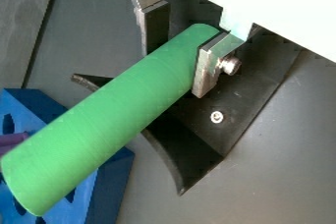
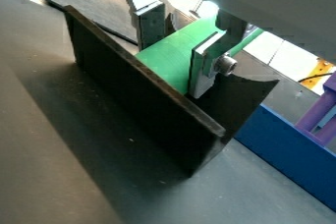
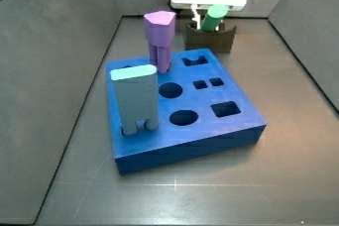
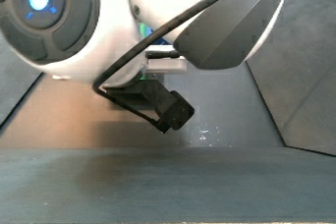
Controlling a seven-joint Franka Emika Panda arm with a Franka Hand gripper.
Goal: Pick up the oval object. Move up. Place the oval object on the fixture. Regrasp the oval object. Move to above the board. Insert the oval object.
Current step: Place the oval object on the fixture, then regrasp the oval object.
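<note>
Clamping the oval object point(image 1: 98, 135) near one end over the fixture point(image 2: 144, 95), the gripper point(image 1: 178, 46) jaws hold a seemingly rigid, light, smooth peg that could slip.

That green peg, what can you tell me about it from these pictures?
The oval object is a long, smooth, matte bright green peg with rounded sides. It lies tilted over the dark fixture, at the far edge of the blue board. The end effector clamps one end between its silver fingers; the other end juts out free.
</note>
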